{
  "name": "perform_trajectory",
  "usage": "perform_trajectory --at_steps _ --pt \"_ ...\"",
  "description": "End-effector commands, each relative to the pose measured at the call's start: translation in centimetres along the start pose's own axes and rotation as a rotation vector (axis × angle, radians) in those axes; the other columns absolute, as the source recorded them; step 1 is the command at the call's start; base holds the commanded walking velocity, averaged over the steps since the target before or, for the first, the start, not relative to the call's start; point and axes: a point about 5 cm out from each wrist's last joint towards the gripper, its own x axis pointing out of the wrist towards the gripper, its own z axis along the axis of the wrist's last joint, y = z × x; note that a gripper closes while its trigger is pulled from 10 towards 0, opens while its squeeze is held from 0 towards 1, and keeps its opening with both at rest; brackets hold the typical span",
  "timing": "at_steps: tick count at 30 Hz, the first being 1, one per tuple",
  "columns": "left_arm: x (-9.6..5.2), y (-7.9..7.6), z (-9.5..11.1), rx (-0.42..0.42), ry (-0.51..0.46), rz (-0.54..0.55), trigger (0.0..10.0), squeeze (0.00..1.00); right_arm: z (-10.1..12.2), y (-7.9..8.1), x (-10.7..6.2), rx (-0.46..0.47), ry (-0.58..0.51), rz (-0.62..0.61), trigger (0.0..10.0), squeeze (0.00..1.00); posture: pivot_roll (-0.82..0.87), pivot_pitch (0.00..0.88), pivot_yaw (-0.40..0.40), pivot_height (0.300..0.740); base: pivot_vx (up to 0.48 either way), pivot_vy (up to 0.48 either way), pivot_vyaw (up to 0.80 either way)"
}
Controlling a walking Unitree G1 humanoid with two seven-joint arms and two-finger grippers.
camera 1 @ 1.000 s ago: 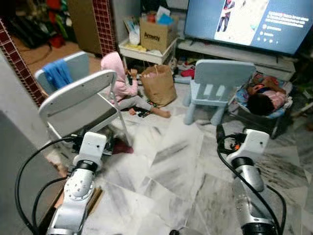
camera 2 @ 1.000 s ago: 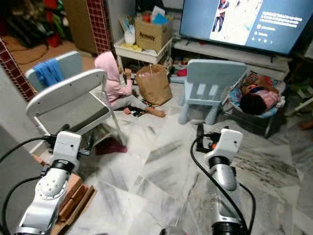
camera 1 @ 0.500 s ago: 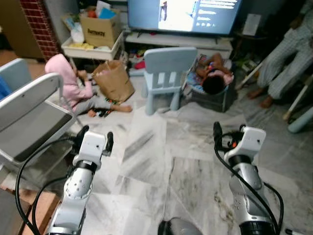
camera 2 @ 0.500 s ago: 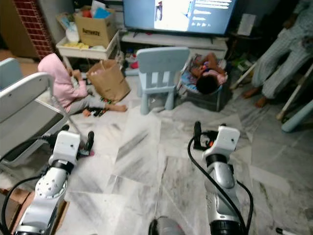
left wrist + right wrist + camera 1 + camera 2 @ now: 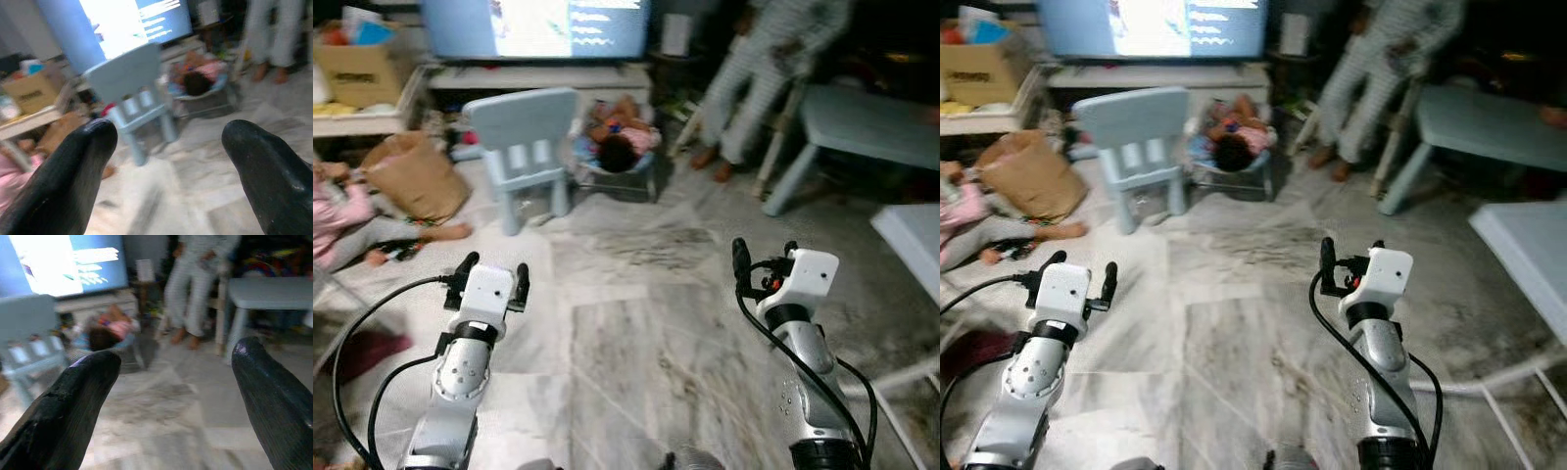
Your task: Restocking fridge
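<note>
Both arms are held out in front of me over the grey marble floor (image 5: 636,333). My left gripper (image 5: 495,269) is open, with nothing between its two black fingers. My right gripper (image 5: 764,257) is open as well and holds nothing. The left wrist view looks between the left fingertips (image 5: 93,142) at a small blue chair (image 5: 137,98) and a lit television (image 5: 132,22). The right wrist view looks between the right fingertips (image 5: 98,372) towards a standing person (image 5: 200,279) and a pale blue table (image 5: 274,291).
A small blue chair (image 5: 522,137) stands ahead at the left, with a brown paper bag (image 5: 411,176) and a seated child in pink (image 5: 337,220) beside it. Another child lies in a basket (image 5: 617,147). A person in striped clothes (image 5: 764,69) stands by the blue table (image 5: 862,117).
The camera has swung to the right: the grey folding chair has left the picture, and the standing person and the blue table have come in. Both grippers stay open.
</note>
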Motion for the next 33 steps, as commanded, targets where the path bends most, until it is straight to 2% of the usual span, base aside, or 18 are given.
perform_trajectory --at_steps 1,8,12,19,33 --pt "-0.2 0.6 -0.2 0.012 0.011 0.020 10.0 0.00 0.3 0.6 0.2 0.009 -0.009 0.021 10.0 0.00 0.07 0.000 -0.034 0.740 0.000 0.000 0.00" --pt "-0.4 1.0 -0.4 0.025 0.025 0.056 10.0 0.00 0.2 1.1 -0.1 0.015 -0.008 0.058 10.0 0.00 0.07 0.005 -0.032 0.740 0.000 0.000 0.00" --pt "-0.4 1.2 -0.5 0.042 0.033 0.073 10.0 0.00 0.5 1.6 -0.3 0.024 -0.026 0.097 10.0 0.00 0.07 0.005 -0.030 0.740 0.000 0.188 0.72" --pt "0.0 1.5 -0.3 0.048 0.030 0.083 10.0 0.00 0.8 1.7 -0.2 0.036 -0.038 0.095 10.0 0.00 0.07 0.006 -0.019 0.740 0.000 0.465 0.72" --pt "-0.3 0.8 -0.2 0.043 0.025 0.033 10.0 0.00 0.7 1.2 -0.2 0.025 -0.035 0.039 10.0 0.00 0.07 0.004 -0.020 0.740 0.000 0.000 0.00"
